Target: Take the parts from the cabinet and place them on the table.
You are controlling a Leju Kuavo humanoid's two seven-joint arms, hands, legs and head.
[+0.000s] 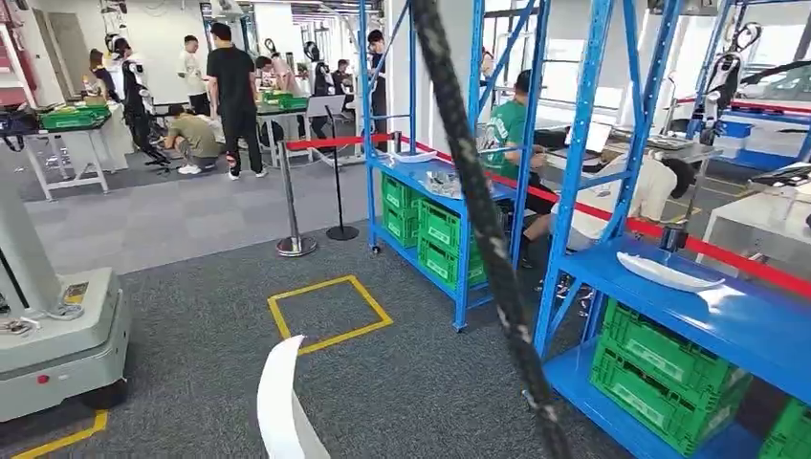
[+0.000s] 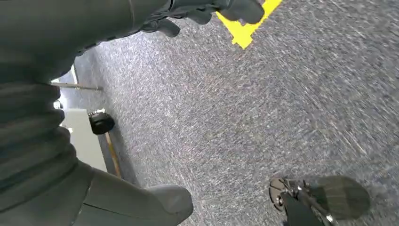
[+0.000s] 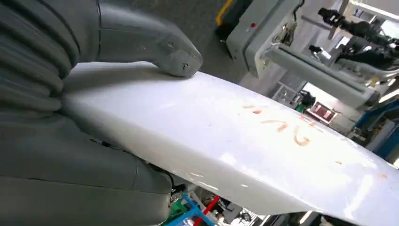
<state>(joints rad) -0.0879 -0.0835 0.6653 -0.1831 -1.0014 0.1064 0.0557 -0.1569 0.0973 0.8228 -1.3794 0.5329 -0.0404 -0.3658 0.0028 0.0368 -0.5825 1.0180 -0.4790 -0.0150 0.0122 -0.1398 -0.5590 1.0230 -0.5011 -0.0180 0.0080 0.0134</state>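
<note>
1. The right robot hand [image 3: 94, 94] clamps the white part [image 3: 244, 141], thumb pressed on top.
2. The left robot hand [image 2: 202, 12] hangs above the carpet, fingers curled on nothing.
3. One part's out; another part [image 1: 667, 273] waits on the blue cabinet [image 1: 756, 320] ahead, and bench delivery remains.

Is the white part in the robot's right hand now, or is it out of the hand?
In the hand. The right wrist view shows the right hand gripping the white part, with the thumb pressed on its upper face.
</note>
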